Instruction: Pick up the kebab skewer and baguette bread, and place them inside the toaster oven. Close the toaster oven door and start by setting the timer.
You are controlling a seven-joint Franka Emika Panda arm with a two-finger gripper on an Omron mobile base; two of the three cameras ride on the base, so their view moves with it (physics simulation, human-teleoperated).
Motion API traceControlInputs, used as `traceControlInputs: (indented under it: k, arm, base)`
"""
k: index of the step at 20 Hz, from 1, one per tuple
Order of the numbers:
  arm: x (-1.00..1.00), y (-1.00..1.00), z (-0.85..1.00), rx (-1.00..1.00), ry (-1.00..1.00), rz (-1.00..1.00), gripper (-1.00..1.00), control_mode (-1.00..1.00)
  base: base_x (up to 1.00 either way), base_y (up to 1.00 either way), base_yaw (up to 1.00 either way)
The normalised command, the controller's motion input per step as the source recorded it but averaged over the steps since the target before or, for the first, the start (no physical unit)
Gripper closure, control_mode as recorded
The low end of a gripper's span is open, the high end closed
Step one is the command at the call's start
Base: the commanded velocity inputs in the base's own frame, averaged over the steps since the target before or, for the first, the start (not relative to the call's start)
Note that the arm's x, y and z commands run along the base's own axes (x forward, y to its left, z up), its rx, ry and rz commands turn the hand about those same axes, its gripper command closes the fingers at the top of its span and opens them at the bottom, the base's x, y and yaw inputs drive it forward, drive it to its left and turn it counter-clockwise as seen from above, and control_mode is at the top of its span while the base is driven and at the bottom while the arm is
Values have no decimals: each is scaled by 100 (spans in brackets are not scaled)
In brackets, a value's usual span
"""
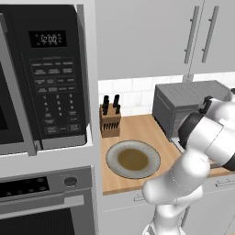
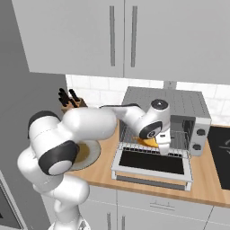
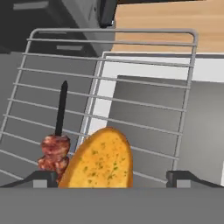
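The toaster oven [image 2: 179,101] stands on the counter with its door [image 2: 152,162] dropped flat toward me. My gripper [image 3: 113,179] reaches into its mouth over the wire rack [image 3: 144,87]. Its jaws are open and wider than the baguette bread [image 3: 103,162]. The golden loaf lies on the rack between the fingertips [image 3: 43,177], with a clear gap on its right side. Just left of it rests the kebab skewer [image 3: 54,151], its dark stick pointing away. From the right base view a bit of the orange baguette bread [image 2: 148,142] shows under my hand [image 2: 165,150]. The oven [image 1: 183,98] also stands behind my arm.
A grey plate [image 1: 114,153] with a brown centre sits on the wooden counter, left of the oven. A knife block [image 1: 110,120] stands behind it against the tiles. The black microwave [image 1: 46,78] and built-in oven [image 1: 41,202] fill the left wall. A dark cooktop [image 2: 222,152] lies right of the toaster oven.
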Motion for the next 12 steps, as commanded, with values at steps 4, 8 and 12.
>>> traceControlInputs:
  k: [4,8,12]
  arm:
    - [-54,-28,37,0,-7,12,-100,-100]
    - [-29,20,13,-1,-3,34,-100,-100]
    - [-27,31,2,-2,-1,52,-100,-100]
  base:
    - [0,0,0]
    - [0,0,0]
    - [0,0,0]
